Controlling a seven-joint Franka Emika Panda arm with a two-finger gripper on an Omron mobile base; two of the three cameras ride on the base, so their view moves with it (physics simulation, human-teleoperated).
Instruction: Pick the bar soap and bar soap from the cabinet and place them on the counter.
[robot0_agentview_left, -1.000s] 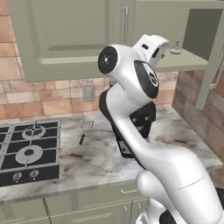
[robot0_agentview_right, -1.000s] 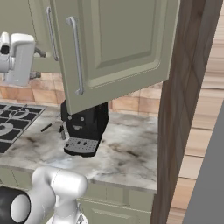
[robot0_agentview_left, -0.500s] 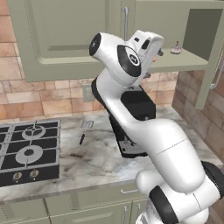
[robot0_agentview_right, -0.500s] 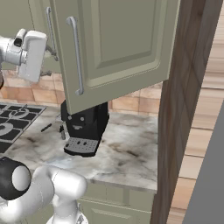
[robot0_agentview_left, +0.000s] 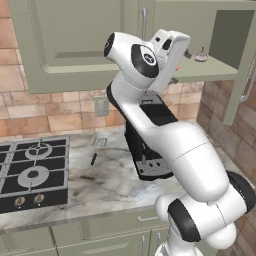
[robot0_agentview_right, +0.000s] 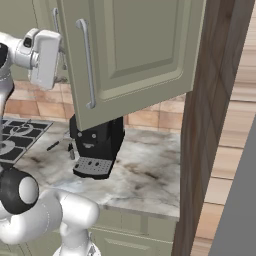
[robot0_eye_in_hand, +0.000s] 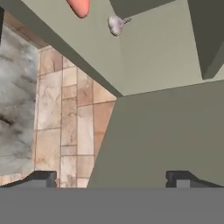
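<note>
One bar soap (robot0_eye_in_hand: 79, 6), rounded and coral-red, lies on the shelf of the open sage-green cabinet (robot0_agentview_left: 210, 72) at the top edge of the hand view. My gripper (robot0_eye_in_hand: 111, 179) is open with nothing between its fingertips (robot0_eye_in_hand: 42, 178), and it looks at the shelf from slightly above and some way off. In the left base view the gripper (robot0_agentview_left: 183, 54) hangs just in front of the shelf's left end. The marbled counter (robot0_agentview_left: 100, 182) runs below it.
A small pale knob-topped item (robot0_eye_in_hand: 116, 25) stands on the shelf beside the soap. The open cabinet door (robot0_agentview_right: 135, 55) swings out on the right. A black coffee machine (robot0_agentview_left: 150, 160) stands on the counter under the arm, and a gas hob (robot0_agentview_left: 30, 170) lies to the left.
The arm's elbow has swung up and to the left. The hand has turned and edged closer to the open shelf. The jaws have stayed open.
</note>
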